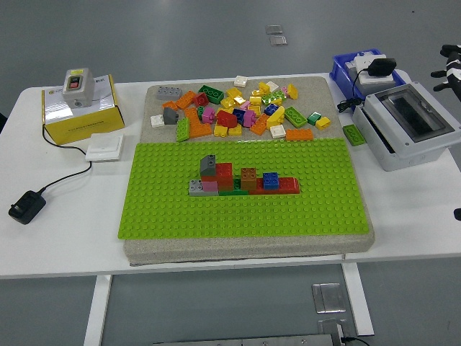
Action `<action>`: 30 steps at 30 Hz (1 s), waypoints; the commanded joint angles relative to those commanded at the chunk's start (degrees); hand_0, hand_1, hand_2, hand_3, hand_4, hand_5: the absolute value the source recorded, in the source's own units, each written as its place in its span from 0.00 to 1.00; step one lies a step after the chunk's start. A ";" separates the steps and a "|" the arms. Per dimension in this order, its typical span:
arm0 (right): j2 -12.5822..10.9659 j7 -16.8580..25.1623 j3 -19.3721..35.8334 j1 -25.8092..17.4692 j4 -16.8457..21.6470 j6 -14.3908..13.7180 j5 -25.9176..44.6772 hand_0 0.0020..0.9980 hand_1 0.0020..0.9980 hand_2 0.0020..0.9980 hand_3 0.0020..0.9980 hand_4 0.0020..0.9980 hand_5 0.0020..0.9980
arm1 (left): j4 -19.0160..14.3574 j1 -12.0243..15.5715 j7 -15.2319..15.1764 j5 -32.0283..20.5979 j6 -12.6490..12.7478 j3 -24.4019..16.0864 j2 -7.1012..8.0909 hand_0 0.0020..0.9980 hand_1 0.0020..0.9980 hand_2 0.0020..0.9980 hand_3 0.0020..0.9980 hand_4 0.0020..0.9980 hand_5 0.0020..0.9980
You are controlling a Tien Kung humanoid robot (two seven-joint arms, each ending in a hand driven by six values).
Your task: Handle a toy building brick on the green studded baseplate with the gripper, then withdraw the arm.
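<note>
The green studded baseplate point(245, 209) lies on a grey pad in the middle of the table. On it stands a low row of joined bricks point(241, 180) in grey, pink, red, brown and blue. Behind the plate, a pile of several loose bricks point(238, 108) covers the pad. A single green brick point(353, 134) rests on the table to the right of the pad. Only the fingertips of my right hand point(450, 66) show at the far right edge, high above the table. They are spread and hold nothing. My left arm is out of sight.
A yellow box point(79, 115) with a grey switch unit stands at the back left, beside a white switch plate point(104, 147) and a black power adapter point(27, 206). A blue bin point(360, 68) and a grey clear-lidded box point(409, 124) stand at the right.
</note>
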 joint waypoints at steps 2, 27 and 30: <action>0.48 1.02 0.17 -0.22 -0.30 0.48 2.62 0.58 0.63 0.72 0.72 0.57 0.71 | 0.00 0.09 0.11 0.00 0.06 -0.24 -0.05 0.68 0.64 0.55 0.63 0.14 0.64; 2.87 2.95 0.67 -1.19 1.32 2.81 11.75 0.69 0.68 0.73 0.75 0.67 0.87 | 0.00 -0.11 1.66 1.55 -0.24 -1.61 -0.32 0.69 0.66 0.60 0.63 0.14 0.64; 2.47 2.54 0.16 -1.12 1.87 2.52 10.54 0.69 0.68 0.73 0.75 0.68 0.88 | 0.00 -0.21 1.56 1.26 -0.38 -1.19 -0.40 0.69 0.67 0.61 0.64 0.14 0.64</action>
